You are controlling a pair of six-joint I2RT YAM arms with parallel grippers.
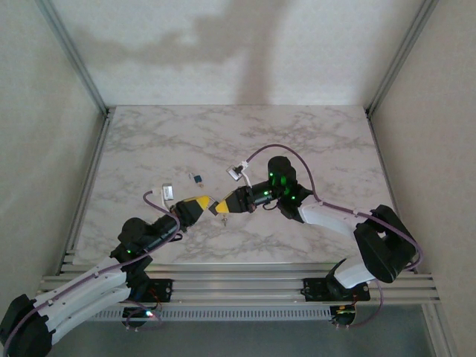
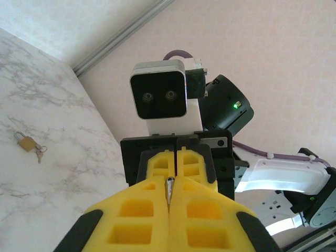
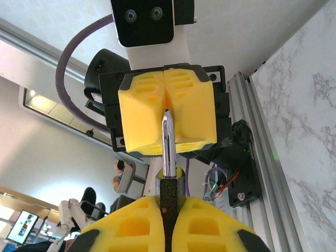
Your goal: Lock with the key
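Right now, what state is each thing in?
Left gripper: shut at the black padlock's shackle.
Right gripper: shut on the black padlock.
Black padlock's shackle: pointing toward the left gripper; locked or not, unclear.
Brass padlock: lying on the table, shackle looks closed.
Blue padlock: lying on the table, too small to judge.

The shackle (image 2: pixel 169 190) shows as a thin, pale metal sliver seen edge-on, at the seam between the yellow fingers of the left gripper (image 2: pixel 169 184). It belongs to the small black padlock (image 3: pixel 168 191), whose speckled body is clamped between the fingers of the right gripper (image 3: pixel 168 202). A slim bright metal bar (image 3: pixel 167 144) stands out of the padlock toward the left gripper; it is the shackle.
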